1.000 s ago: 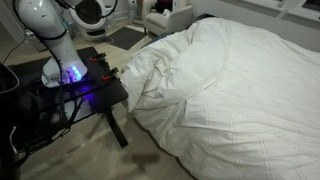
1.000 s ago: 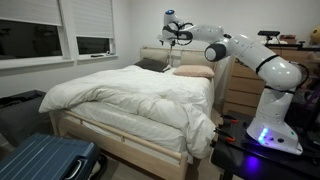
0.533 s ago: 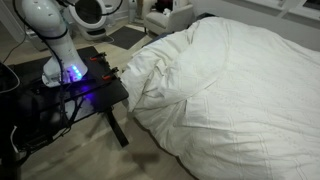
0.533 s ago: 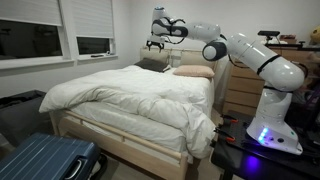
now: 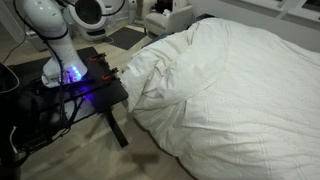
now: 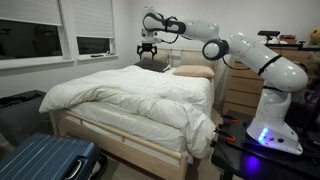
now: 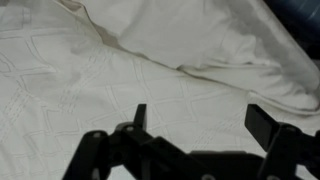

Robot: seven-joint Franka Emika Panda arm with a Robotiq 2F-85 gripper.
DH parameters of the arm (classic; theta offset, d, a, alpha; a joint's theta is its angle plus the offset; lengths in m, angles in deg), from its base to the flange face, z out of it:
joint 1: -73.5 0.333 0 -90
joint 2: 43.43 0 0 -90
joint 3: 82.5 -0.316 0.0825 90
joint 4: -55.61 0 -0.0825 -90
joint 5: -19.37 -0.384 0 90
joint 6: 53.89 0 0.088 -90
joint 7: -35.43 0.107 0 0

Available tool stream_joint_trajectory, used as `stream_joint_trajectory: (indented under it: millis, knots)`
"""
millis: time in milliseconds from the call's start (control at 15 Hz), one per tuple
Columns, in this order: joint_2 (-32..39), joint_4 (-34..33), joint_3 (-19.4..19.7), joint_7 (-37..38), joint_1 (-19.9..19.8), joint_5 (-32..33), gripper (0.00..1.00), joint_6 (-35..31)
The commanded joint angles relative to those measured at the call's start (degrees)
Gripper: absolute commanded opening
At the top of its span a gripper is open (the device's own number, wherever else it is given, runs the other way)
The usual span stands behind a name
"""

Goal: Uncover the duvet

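Observation:
The duvet (image 5: 230, 90) is a big puffy white quilted cover lying over most of the bed; it also shows in an exterior view (image 6: 130, 95), folded back at the foot of the bed. My gripper (image 6: 148, 52) hangs in the air above the bed, over the duvet, and touches nothing. In the wrist view the gripper (image 7: 200, 120) is open and empty, its two dark fingers spread above white quilted fabric (image 7: 90, 90) and a smooth white fold (image 7: 200, 40).
A tan pillow (image 6: 193, 72) and a dark pillow (image 6: 150, 65) lie at the headboard. A blue suitcase (image 6: 45, 160) stands by the bed's foot. A wooden dresser (image 6: 240, 85) is beside the bed. The arm's base sits on a black stand (image 5: 75, 90).
My gripper has moved across the bed, away from the dresser toward the window side, and a little lower. The duvet has not moved.

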Motion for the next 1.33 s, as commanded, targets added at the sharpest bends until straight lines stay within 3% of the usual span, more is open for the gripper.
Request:
stream_joint_trajectory:
  millis: [0, 400, 600, 800, 867, 1067, 1267]
  knots:
    - [-0.18, 0.03, -2.84, -5.15, 1.74, -1.35, 1.00, 8.41]
    - [1.68, 0.21, -6.41, -12.37, 5.45, -0.35, 1.00, 23.49]
    - [3.42, 0.27, -5.30, -17.66, 8.37, 2.62, 1.00, 29.68]
    - [5.66, 0.32, -4.05, -21.20, 11.26, 6.96, 1.00, 27.57]
    - [5.43, 2.03, 0.49, -21.95, 12.95, 4.81, 1.00, 25.62]
    - [10.18, -1.93, 3.96, -20.94, 15.35, 5.12, 1.00, 23.90]
    - [12.56, -1.28, 6.60, -18.12, 16.77, 4.98, 1.00, 19.63]
